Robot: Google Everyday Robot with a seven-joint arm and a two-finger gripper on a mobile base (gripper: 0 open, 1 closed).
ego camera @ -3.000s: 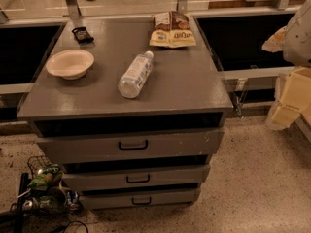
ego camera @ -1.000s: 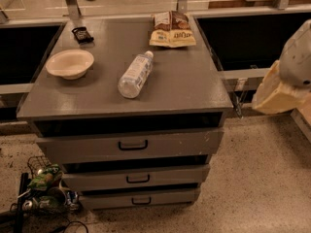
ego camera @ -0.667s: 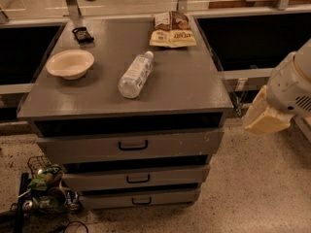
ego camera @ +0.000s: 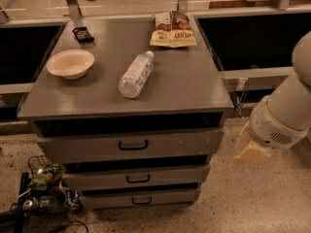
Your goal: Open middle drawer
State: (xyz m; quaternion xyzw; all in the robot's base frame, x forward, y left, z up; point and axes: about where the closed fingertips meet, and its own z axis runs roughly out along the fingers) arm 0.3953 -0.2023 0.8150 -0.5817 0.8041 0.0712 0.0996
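Note:
The grey cabinet (ego camera: 131, 89) has three closed drawers stacked in its front. The middle drawer (ego camera: 138, 177) is a wide grey front with a small black loop handle (ego camera: 138, 179) at its centre. Above it is the taller drawer (ego camera: 131, 146) with a larger handle, and below it the slimmest drawer (ego camera: 142, 199). My white arm (ego camera: 284, 113) comes in from the right. Its gripper (ego camera: 250, 152) is the cream-coloured end hanging low beside the cabinet's right side, at about the height of the top and middle drawers. It is apart from the drawer fronts.
On the cabinet top lie a cream bowl (ego camera: 71, 63), a clear water bottle (ego camera: 135, 74) on its side, a snack bag (ego camera: 172, 29) and a small black item (ego camera: 82, 33). A wire basket of clutter (ego camera: 43, 188) sits on the floor at the lower left. Dark bins flank the cabinet.
My arm has swung down from the upper right, and its gripper end is now lower and closer to the cabinet's right side. The drawers and the objects on top have not moved.

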